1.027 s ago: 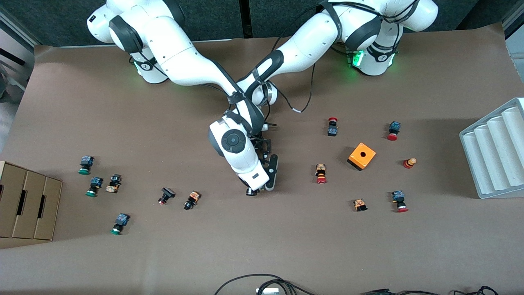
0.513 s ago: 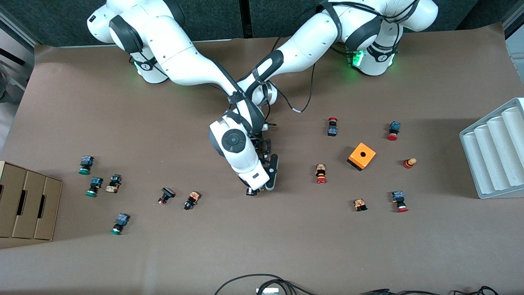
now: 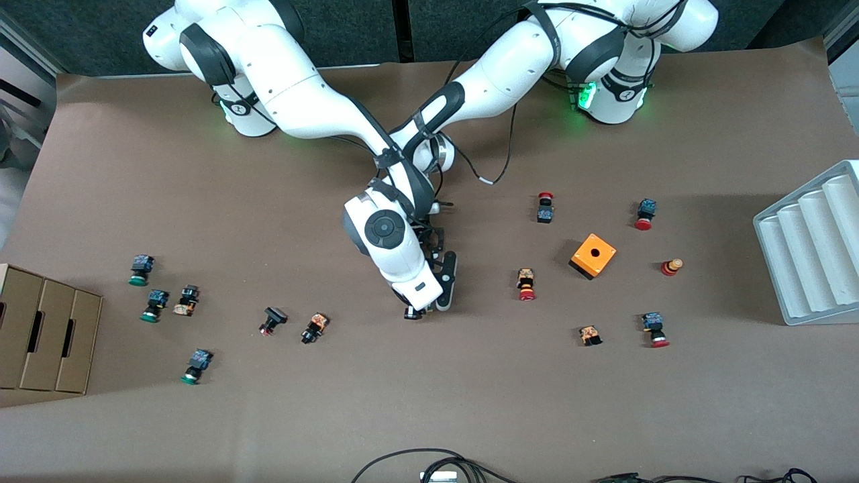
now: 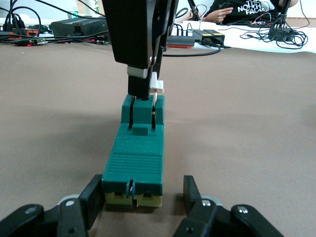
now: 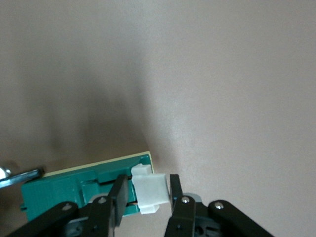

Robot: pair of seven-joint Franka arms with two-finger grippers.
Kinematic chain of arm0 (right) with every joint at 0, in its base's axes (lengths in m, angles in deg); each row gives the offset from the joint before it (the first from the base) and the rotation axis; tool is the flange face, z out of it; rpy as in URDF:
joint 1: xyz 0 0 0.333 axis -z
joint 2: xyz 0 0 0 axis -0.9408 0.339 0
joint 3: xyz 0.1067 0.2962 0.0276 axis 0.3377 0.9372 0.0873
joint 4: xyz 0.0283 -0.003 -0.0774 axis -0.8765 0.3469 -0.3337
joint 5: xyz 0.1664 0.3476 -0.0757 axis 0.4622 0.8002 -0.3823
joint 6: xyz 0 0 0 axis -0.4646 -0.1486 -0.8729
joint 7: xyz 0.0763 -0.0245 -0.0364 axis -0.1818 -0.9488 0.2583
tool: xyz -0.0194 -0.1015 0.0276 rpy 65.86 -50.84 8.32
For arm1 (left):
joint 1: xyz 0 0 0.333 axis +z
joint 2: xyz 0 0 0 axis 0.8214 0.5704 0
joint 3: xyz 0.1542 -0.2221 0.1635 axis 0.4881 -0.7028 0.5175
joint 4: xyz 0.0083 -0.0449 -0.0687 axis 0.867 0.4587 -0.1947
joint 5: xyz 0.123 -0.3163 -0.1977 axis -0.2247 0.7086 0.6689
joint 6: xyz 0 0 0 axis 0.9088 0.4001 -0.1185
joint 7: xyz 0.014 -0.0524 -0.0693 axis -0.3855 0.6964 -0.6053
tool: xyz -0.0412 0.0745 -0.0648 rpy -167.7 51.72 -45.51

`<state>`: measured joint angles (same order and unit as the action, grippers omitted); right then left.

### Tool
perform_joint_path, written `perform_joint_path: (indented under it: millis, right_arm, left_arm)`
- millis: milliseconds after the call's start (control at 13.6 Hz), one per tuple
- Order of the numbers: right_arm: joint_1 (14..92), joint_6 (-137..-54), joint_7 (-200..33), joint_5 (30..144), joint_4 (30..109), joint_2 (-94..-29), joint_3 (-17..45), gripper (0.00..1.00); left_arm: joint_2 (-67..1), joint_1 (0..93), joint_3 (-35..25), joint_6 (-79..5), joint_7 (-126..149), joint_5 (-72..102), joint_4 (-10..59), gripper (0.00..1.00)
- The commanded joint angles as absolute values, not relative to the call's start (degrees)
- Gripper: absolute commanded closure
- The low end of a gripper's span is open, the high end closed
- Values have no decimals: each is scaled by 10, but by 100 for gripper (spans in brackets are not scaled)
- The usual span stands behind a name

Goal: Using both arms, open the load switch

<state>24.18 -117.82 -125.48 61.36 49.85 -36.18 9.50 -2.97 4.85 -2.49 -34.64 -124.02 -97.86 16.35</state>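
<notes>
Both arms meet mid-table over the load switch [image 4: 137, 158], which lies flat. The right pincer [image 5: 146, 191] is clamped on its white lever [image 5: 150, 193]; the left pincer [image 4: 143, 197] is around the green body's end (a loose fit). Only the right grip looks set, and the lever isn't pulled open yet.

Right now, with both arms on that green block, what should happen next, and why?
Probably the right gripper should pull the white plastic tab out of the slim dark-green rectangular load switch: its jaws pinch that tab, while the left gripper sits loosely around the other end.
</notes>
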Motion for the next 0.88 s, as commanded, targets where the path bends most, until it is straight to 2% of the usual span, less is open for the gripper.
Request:
perform_joint_path:
  millis: [0,807]
  right_arm:
    - [227,-1140,-1251,624,536,-386,97,59]
    - [219,-1127,-1238,624,545,-391,97,59]
  left_arm:
    - [-14,42,-21,-341,-1249,-988,154,28]
    - [-14,42,-21,-341,-1249,-988,153,28]
